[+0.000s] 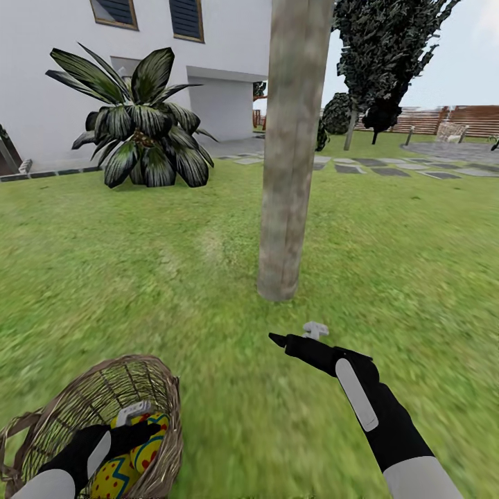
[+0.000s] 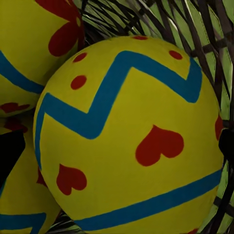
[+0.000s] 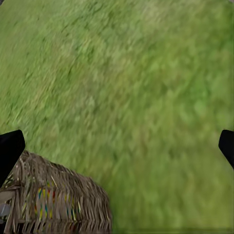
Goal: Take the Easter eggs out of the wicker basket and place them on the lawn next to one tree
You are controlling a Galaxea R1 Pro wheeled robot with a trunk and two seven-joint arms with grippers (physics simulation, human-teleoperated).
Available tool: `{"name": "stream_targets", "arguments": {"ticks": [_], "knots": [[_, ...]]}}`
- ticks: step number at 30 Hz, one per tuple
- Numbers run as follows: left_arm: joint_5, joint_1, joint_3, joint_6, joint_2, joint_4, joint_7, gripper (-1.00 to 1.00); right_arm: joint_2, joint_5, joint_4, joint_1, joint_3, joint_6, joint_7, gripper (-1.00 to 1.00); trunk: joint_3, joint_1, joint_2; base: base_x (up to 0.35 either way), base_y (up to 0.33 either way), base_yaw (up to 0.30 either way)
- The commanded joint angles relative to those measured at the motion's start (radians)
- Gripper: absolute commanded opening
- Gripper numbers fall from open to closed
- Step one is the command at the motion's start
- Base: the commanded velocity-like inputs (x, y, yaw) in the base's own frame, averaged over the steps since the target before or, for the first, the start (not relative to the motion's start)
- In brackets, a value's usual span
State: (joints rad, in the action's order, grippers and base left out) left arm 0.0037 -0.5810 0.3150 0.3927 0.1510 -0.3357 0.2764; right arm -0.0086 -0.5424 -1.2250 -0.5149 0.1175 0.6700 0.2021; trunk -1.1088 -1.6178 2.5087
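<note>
The wicker basket [image 1: 104, 391] stands on the lawn [image 1: 416, 277] at the lower left. My left gripper [image 1: 142, 430] reaches down into it. In the left wrist view a yellow Easter egg [image 2: 131, 141] with red hearts and blue zigzag bands sits between the open fingertips [image 2: 9, 156], and a second egg [image 2: 34, 48] lies beside it. Egg colours [image 1: 149, 447] show inside the basket. My right gripper [image 1: 281, 339] hovers open and empty over grass, just short of the base of the thick grey-brown tree [image 1: 291, 152]. The right wrist view catches the basket [image 3: 58, 200].
A short palm [image 1: 142, 132] grows at the left in front of the white house [image 1: 55, 83]. Grey paving stones [image 1: 374, 166], a dark cone-shaped tree [image 1: 388, 55] and a wooden fence [image 1: 464, 118] lie far back on the right. Open grass surrounds the trunk.
</note>
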Motion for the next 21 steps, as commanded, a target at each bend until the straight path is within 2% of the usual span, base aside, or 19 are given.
{"name": "stream_targets", "arguments": {"ticks": [1,3,10,12,21], "knots": [[0.001,0.0,0.007,0.005,-0.001,-0.001,0.004,1.0,-0.001,0.0,-0.001,-0.001,0.001,0.003,0.002,1.0,-0.005,0.0,0.001,0.0,0.0,0.0],[0.0,0.0,0.007,0.003,-0.001,-0.001,0.004,1.0,-0.001,0.0,-0.001,-0.001,0.001,0.003,0.002,1.0,-0.013,-0.001,0.001,0.0,0.0,0.0],[0.0,0.0,0.008,0.0,-0.001,0.002,0.004,1.0,0.0,0.0,-0.001,-0.001,0.001,0.003,0.002,1.0,-0.013,-0.001,0.001,0.0,0.0,0.0],[0.0,0.0,0.009,0.0,-0.001,0.002,0.004,1.0,0.0,0.0,-0.001,-0.001,0.001,0.003,0.002,1.0,-0.02,-0.002,0.002,0.0,0.0,0.0],[-0.001,0.0,0.009,0.002,-0.001,0.002,0.004,1.0,0.0,0.0,-0.001,-0.001,0.002,0.003,0.002,1.0,-0.028,-0.003,0.002,0.0,0.0,0.0]]}}
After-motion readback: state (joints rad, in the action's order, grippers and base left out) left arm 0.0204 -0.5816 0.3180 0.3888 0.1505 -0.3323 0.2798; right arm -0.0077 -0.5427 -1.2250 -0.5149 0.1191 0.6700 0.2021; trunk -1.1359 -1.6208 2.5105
